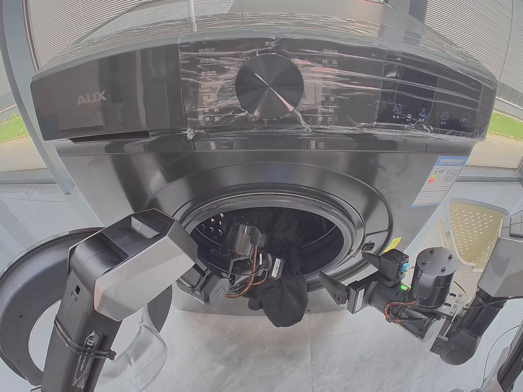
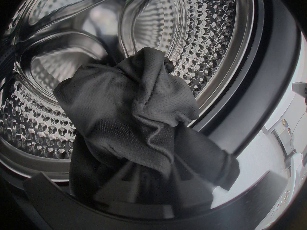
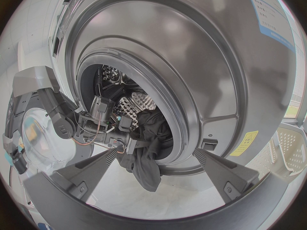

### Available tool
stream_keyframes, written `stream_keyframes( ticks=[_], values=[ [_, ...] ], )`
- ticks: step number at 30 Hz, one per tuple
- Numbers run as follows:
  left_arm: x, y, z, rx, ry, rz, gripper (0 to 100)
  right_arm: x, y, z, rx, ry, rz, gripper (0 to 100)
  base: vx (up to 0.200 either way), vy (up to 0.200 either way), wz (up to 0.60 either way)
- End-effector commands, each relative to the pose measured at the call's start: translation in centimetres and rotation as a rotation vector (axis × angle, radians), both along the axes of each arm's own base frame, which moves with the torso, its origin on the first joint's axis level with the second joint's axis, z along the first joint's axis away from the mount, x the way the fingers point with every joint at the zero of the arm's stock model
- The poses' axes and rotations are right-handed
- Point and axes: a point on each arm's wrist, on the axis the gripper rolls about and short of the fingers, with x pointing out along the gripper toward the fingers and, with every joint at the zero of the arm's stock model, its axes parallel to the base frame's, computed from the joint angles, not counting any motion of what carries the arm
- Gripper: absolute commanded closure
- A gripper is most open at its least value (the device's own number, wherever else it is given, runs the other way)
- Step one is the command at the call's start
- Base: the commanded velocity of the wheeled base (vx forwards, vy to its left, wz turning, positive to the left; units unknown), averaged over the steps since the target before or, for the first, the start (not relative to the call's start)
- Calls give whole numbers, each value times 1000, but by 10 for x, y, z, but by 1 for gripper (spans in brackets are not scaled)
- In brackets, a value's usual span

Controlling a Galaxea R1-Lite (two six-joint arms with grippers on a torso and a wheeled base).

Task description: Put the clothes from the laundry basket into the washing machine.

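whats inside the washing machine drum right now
A black garment sits bunched at the drum mouth, part hanging out over its rim. Bare perforated steel behind it; anything under the cloth is covered.

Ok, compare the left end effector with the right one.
The left end effector sits at the washing machine opening; the right end effector hangs outside, beside it. The left has the black garment bunched on it; the right is open and empty. Both point toward the machine.

Centre frame: washer [image 1: 261,153], door [image 1: 27,295] swung open at lower left. Low centre, at the drum [image 1: 215,228] mouth: left gripper [image 1: 278,270] closing on black cloth [image 1: 283,298] hanging over the rim. Lower right: right gripper [image 1: 353,274], jaws apart, just beside the rim. Right edge: basket [image 1: 474,230].
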Motion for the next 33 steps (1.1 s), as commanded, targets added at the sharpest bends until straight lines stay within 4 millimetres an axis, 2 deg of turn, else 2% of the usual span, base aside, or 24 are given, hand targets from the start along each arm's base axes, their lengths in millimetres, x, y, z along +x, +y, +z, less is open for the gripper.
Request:
stream_keyframes(
  ticks=[1, 3, 4, 7, 14, 23, 24, 27, 33],
  values=[
    [4, -1, -3, -8, -7, 8, 100, 0, 1, 0, 0, 0, 3, 0, 0, 0, 0],
    [7, -2, 0, -20, -19, 11, 100, 0, 1, -1, -1, 1, 3, 0, 0, 0, 0],
    [15, -6, 11, -53, -63, 19, 100, -1, 1, -1, -1, 1, 4, 0, 0, 0, 0],
    [31, -14, 27, -123, -140, 87, 100, -1, 2, 0, 1, -2, 9, 0, 0, 0, 0],
    [63, -20, 44, -226, -281, 198, 100, -2, 2, 0, 2, -3, 11, 0, 0, 0, 0],
    [66, -19, 49, -243, -308, 209, 100, -1, 3, 0, 2, -3, 11, 0, 0, 0, 0],
    [65, -20, 49, -241, -305, 208, 0, -1, 3, 0, 2, -3, 11, 0, 0, 0, 0],
    [62, -20, 48, -254, -285, 211, 0, -2, 2, 0, 1, -2, 11, 0, 0, 0, 0],
    [36, -17, 55, -207, -197, 178, 0, -2, 2, 0, 1, -2, 11, 0, 0, 0, 0]
  ],
)
